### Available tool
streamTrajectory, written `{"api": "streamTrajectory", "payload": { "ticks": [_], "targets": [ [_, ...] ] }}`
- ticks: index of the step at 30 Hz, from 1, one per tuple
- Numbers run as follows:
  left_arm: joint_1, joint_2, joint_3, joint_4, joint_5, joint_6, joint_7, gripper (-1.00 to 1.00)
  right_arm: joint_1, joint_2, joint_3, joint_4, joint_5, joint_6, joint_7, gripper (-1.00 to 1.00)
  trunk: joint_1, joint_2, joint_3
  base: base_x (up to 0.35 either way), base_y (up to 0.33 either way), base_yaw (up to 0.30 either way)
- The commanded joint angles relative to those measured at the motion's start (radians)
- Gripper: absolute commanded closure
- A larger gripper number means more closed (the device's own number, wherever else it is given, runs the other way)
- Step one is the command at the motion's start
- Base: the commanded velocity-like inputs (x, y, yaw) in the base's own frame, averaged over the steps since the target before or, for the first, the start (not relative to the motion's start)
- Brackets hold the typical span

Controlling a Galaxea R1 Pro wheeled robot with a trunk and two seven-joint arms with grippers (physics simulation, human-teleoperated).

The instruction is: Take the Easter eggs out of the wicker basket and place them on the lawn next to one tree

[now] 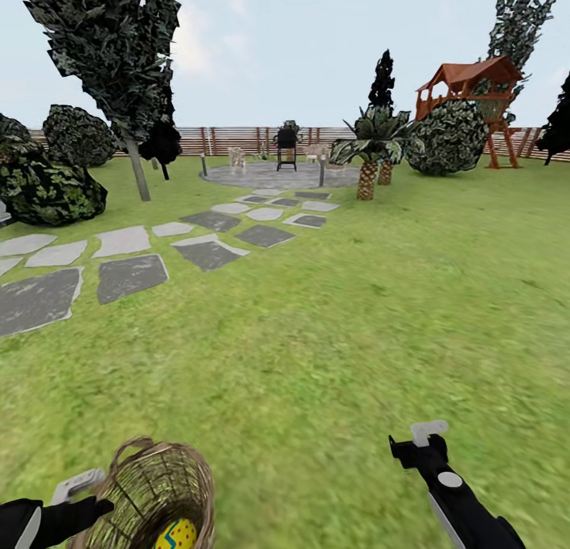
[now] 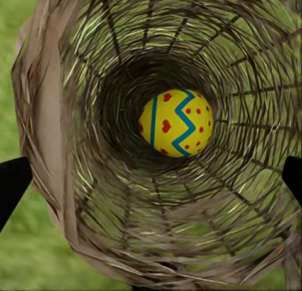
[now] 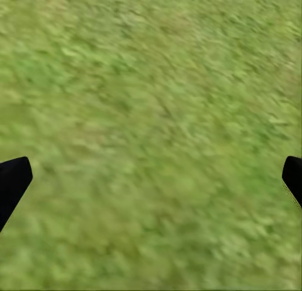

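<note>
The basket point(image 1: 158, 493) lies tipped on the lawn point(image 1: 356, 319) at the near left of the head view, its round mouth turned up toward the camera. One yellow egg point(image 1: 176, 535) with a blue zigzag shows inside it, low in the opening. In the left wrist view the same egg point(image 2: 175, 123) sits deep at the bottom of the woven basket point(image 2: 75, 177), yellow with a blue zigzag, a blue stripe and red dots and hearts. No more than this one egg can be made out in the basket from these views.

The left hand point(image 1: 83, 486) is just beside the basket's left rim, its dark arm coming in from the lower left corner. In the left wrist view its two dark fingertips point(image 2: 12, 184) stand wide apart at either side of the basket's mouth, holding nothing.

The right hand point(image 1: 423, 438) hangs over bare grass at the lower right, well apart from the basket. In the right wrist view its fingertips point(image 3: 12, 181) are spread wide with only grass point(image 3: 151, 133) between them.

Farther off, grey stepping stones point(image 1: 131, 276) run from the left edge toward a round paved patch. A slim-trunked dark tree point(image 1: 134, 81) stands at the left, a short palm point(image 1: 368, 149) near the middle, and a red-roofed playhouse point(image 1: 471, 85) at the right, before a brown slat fence point(image 1: 229, 139).
</note>
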Motion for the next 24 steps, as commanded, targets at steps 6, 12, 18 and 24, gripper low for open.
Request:
{"api": "streamTrajectory", "payload": {
  "ticks": [6, 12, 18, 24],
  "targets": [
    [-0.001, -0.011, 0.003, 0.000, 0.000, 0.007, -0.004, -1.00, 0.000, -0.001, 0.006, -0.001, 0.003, 0.003, -0.006, -1.00, 0.000, 0.000, -0.001, 0.277, -0.204, 0.002],
    [-0.001, -0.017, 0.003, 0.000, 0.001, 0.007, -0.004, -1.00, 0.000, 0.001, 0.010, -0.002, 0.003, 0.003, -0.006, -1.00, 0.000, 0.000, -0.001, 0.088, -0.085, 0.000],
    [-0.001, -0.019, 0.003, 0.000, 0.002, 0.007, -0.004, -1.00, 0.000, 0.002, 0.009, -0.002, 0.003, 0.003, -0.006, -1.00, 0.000, 0.000, -0.001, 0.006, -0.006, 0.000],
    [-0.001, -0.018, 0.004, 0.000, 0.002, 0.007, -0.003, -1.00, 0.000, 0.002, 0.010, -0.003, 0.003, 0.003, -0.006, -1.00, 0.012, -0.021, -0.010, 0.000, 0.000, 0.000]
  ]
}}
